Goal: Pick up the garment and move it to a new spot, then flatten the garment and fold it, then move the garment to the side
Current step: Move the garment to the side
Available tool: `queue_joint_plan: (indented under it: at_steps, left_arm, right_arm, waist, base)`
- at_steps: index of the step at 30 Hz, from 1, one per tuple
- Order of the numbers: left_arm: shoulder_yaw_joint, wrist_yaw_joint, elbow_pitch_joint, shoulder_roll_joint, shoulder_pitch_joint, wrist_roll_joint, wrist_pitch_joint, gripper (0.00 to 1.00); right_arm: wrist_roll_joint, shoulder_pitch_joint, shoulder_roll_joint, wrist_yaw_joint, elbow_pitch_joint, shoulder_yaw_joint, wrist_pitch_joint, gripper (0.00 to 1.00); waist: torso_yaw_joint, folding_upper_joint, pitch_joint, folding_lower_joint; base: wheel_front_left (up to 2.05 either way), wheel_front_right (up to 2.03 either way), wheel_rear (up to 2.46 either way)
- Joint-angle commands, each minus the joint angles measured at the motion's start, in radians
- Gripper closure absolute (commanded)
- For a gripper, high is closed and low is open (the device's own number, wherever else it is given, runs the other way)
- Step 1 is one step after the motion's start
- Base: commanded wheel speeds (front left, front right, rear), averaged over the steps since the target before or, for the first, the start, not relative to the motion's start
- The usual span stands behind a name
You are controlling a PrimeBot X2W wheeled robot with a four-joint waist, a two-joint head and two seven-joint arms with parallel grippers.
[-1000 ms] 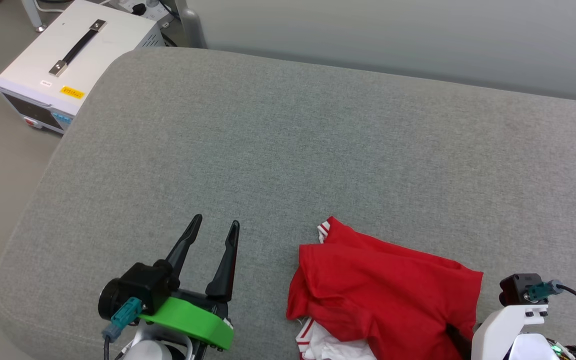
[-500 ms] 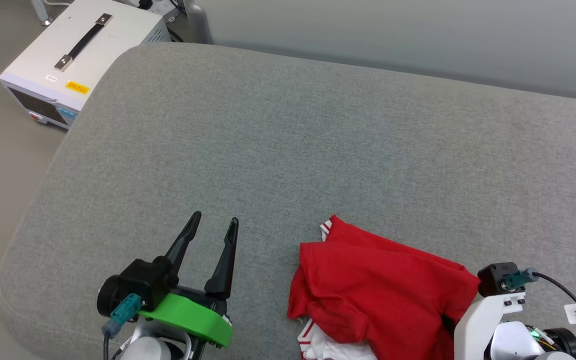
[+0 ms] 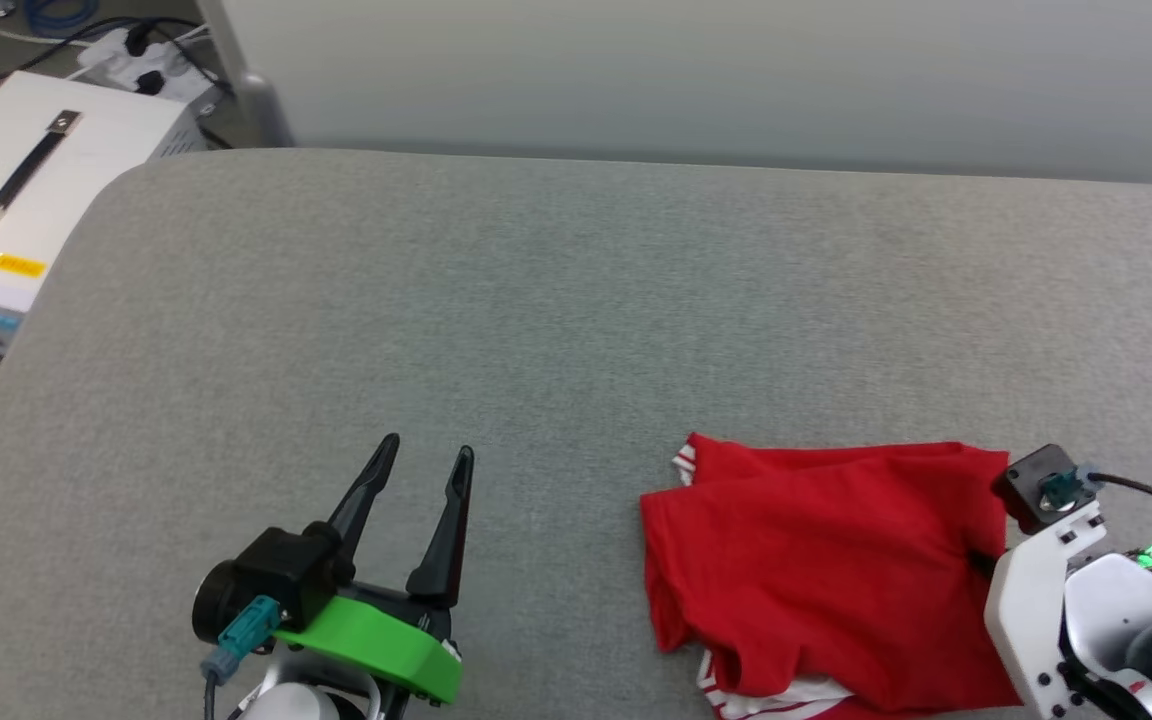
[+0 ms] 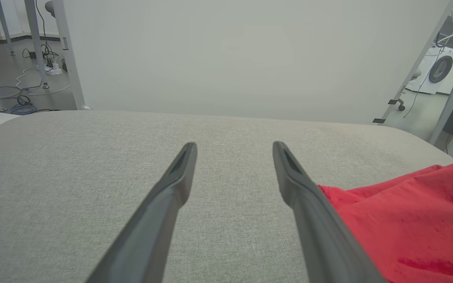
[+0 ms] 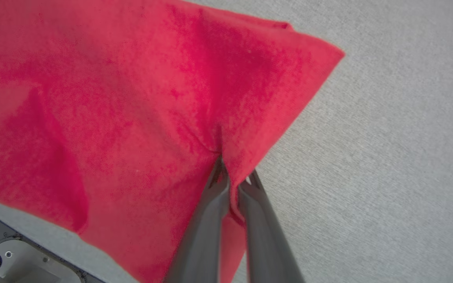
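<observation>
So the garment [image 3: 816, 570] is sitting on the near right part of the grey fabric-covered table [image 3: 536, 300], bunched up into a rough rectangle instead of spread out. Its long axis runs left to right across the table. Mostly plain red fabric is facing up. A bit of red-and-white stripe trim [image 3: 681, 462] pokes out at its far left corner, and there's more striped trim plus some white fabric along the near edge. I can't see any lettering from here.

The right end effector [image 5: 236, 169] is clamped on the garment's right edge, fingers pinched together with a fold of red cloth between them. You can see the fabric puckering into creases right at the tips.

The left end effector [image 3: 431, 450] is over bare table at the near left, fingers spread apart and pointing away toward the far side, holding nothing. It's well clear of the garment's left edge.

A white box with a black handle [image 3: 26, 190] sits off the table's far left corner.
</observation>
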Motion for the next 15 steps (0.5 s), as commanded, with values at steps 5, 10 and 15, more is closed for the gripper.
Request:
queue_joint_plan:
  at_steps: [5, 10, 15]
  left_arm:
    - [-0.025, -0.003, -0.015, -0.009, -0.003, 0.016, -0.006, 0.0]
    - [-0.036, -0.003, -0.033, 0.004, -0.026, 0.025, -0.006, 0.0]
    - [-0.046, -0.003, -0.071, 0.03, -0.077, 0.039, -0.006, 0.0]
  right_arm:
    - [0.029, -0.085, -0.191, -0.001, -0.025, 0.081, -0.004, 1.0]
    - [0.045, -0.166, -0.317, -0.001, 0.003, 0.151, -0.04, 1.0]
    - [0.059, -0.236, -0.403, -0.001, 0.099, 0.161, -0.127, 1.0]
  waist:
    - [-0.185, 0.0, 0.019, 0.0]
    - [-0.273, 0.0, 0.072, 0.0]
    - [-0.34, 0.0, 0.151, 0.0]
  base:
    - [0.0, 0.0, 0.0]
    - [0.0, 0.0, 0.0]
    - [0.0, 0.0, 0.0]
